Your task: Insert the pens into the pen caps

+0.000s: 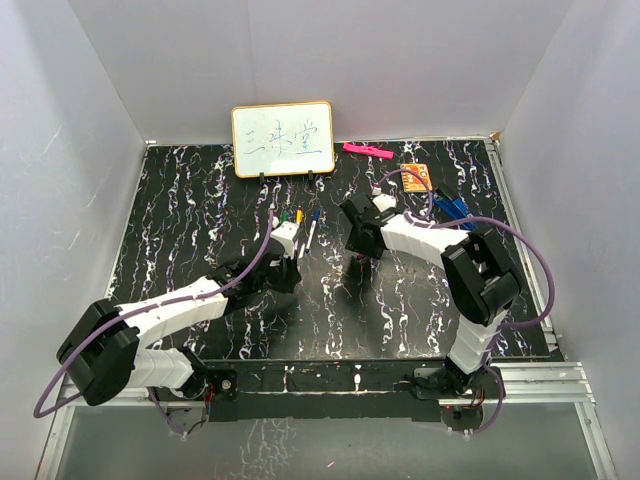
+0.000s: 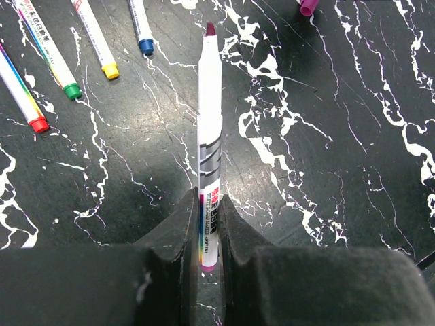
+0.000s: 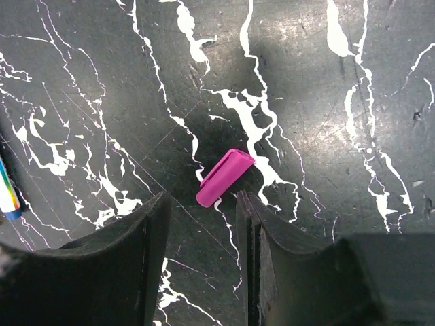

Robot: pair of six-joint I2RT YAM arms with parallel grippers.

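My left gripper (image 2: pixel 207 204) is shut on the rear end of a white pen (image 2: pixel 209 115) whose purple tip points away, held just above the black marbled table (image 2: pixel 340 136). The other pens lie at the upper left, with red (image 2: pixel 39 125), green (image 2: pixel 72 90), yellow (image 2: pixel 110 70) and blue (image 2: pixel 145 47) ends. A purple cap (image 3: pixel 225 176) lies on the table just beyond my open right gripper (image 3: pixel 202 204), in line with the gap between the fingers and not touched. It also shows in the left wrist view (image 2: pixel 309 7). In the top view the left gripper (image 1: pixel 285 262) and right gripper (image 1: pixel 358 240) face each other mid-table.
A small whiteboard (image 1: pixel 283 140) stands at the back. A pink marker (image 1: pixel 367 151) lies behind it to the right. An orange object (image 1: pixel 417 178) and blue clip-like objects (image 1: pixel 452 208) sit at the back right. The loose pens (image 1: pixel 298 216) lie ahead of the left gripper.
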